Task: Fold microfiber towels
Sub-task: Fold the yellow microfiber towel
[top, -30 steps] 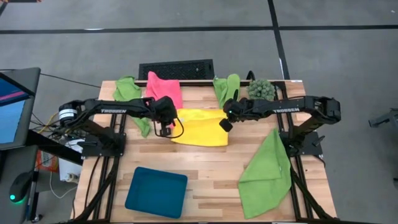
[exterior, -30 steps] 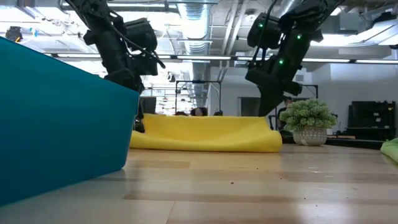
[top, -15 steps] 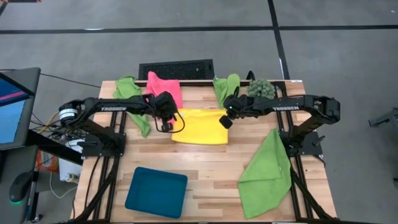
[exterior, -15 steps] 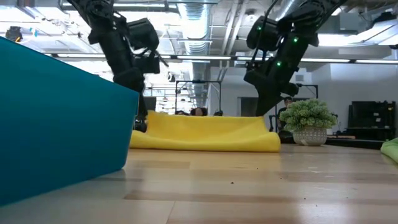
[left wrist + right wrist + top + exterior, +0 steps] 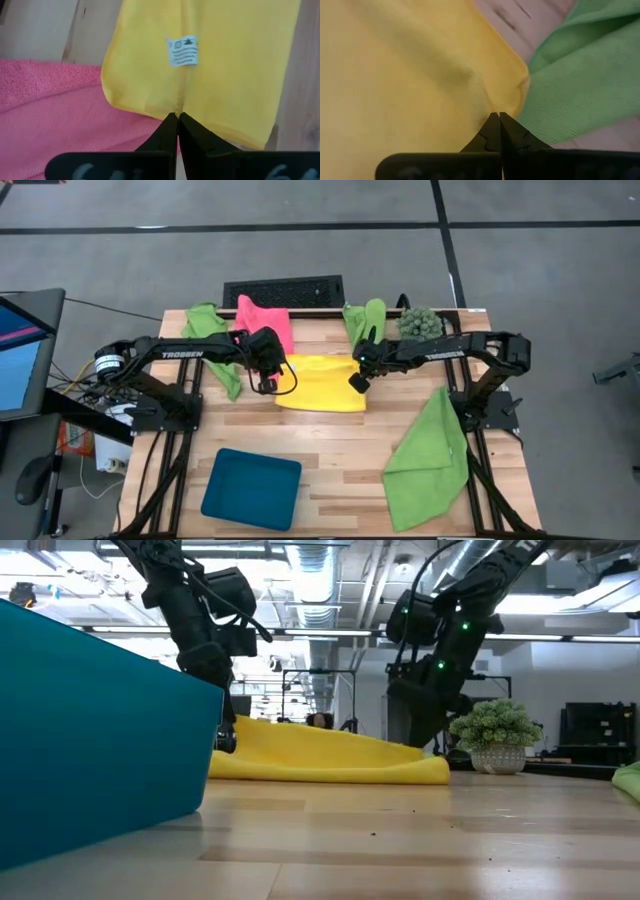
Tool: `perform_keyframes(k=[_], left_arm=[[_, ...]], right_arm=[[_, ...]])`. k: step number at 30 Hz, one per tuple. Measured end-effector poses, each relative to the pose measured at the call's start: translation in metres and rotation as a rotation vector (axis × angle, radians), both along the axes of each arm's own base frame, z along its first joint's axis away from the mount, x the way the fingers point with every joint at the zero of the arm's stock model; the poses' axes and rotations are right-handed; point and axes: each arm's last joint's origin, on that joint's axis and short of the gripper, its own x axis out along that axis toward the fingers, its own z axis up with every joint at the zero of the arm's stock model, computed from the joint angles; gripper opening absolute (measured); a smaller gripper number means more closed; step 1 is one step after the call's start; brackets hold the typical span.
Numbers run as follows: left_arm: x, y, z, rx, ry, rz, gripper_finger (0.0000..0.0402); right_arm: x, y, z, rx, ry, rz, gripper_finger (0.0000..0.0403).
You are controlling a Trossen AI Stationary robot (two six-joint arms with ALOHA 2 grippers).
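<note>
I have both jaws pinched shut on the yellow towel [image 5: 322, 383] mid-bench, left gripper [image 5: 266, 387] and right gripper [image 5: 354, 383] each on a far corner. If my right side leads, I expect the fold to land skewed over the pink towel [image 5: 264, 321]

Folded yellow towel [image 5: 322, 384] lies mid-table among pink [image 5: 264, 322] and green towels [image 5: 430, 455]

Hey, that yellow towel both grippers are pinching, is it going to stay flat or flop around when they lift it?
Probably floppy: the yellow towel sags and rolls softly between the left gripper and the right gripper. Likely light, since shut fingertips pinching just its edge raise it. Its smooth weave suggests possible slipping.
</note>
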Motion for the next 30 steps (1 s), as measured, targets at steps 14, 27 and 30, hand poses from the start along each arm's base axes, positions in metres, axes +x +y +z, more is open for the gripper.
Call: perform_keyframes(k=[14,27,30], left_arm=[[0.005,0.01,-0.005,0.066,-0.005,0.045,0.0035],[-0.001,0.02,-0.006,0.082,0.019,0.106,0.0134],[-0.004,0.023,-0.006,0.086,0.029,0.111,0.0156]], right_arm=[[0.002,-0.003,0.003,-0.036,-0.028,-0.017,0.0077],[-0.002,-0.016,0.003,-0.039,-0.034,-0.062,0.0203],[-0.005,-0.019,0.01,-0.047,-0.055,-0.073,0.0223]])
